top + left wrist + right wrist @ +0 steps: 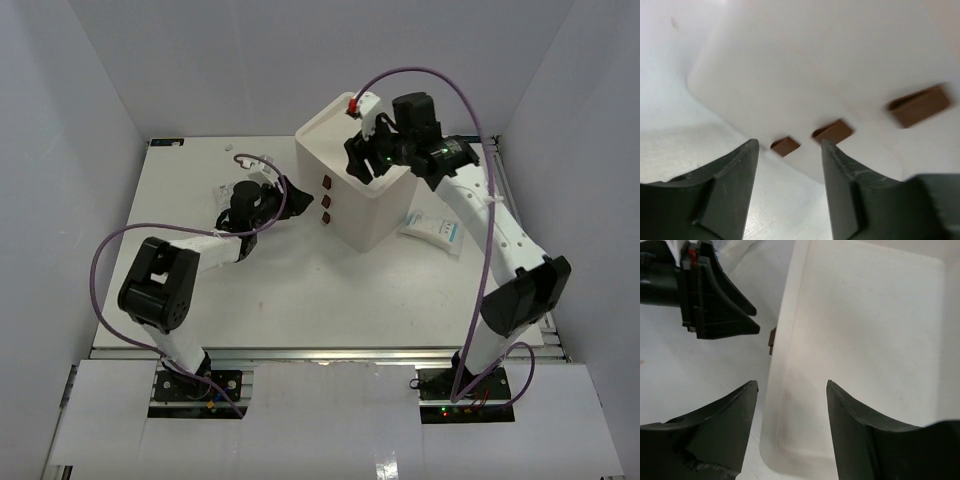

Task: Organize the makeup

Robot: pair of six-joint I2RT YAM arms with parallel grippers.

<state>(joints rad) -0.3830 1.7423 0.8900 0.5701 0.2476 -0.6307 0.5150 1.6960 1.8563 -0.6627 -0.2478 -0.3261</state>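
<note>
1. Nearest me, the sachets [432,230] lie flat on the bench [300,300], just right of the drawer box [375,205] and under the right forearm. Neither tool touches them. I find no sponges, tube or bottle in any view.
2. A pale crinkled thing lies by the left wrist in the top view. It is too hidden to name.
3. The left tool [288,192] is spread and holds nothing. It points at the box's front, close to the 3 dark red knobs [832,131] but apart from them.
4. Farthest out, the right tool [791,390] hangs over the box's top, also spread and holding nothing. One finger is above the recessed top and the other is outside the rim.
5. Risks, as I judge them:
   - The knobs are small, so a pinch off-centre could slip off one or nudge the box.
   - Pulling a drawer with the box unbraced could drag the whole box across the bench.
   - If the right tool drops as it stands, a finger could strike the rim.
   - The 2 tools work near each other at the front edge and could clash.
6. What each view adds:
   - Only the top view shows the sachets.
   - Only the left wrist view shows how the fingers line up with the knobs.
   - The right wrist view shows the recess holding nothing, and the left tool just beside the front.
</note>
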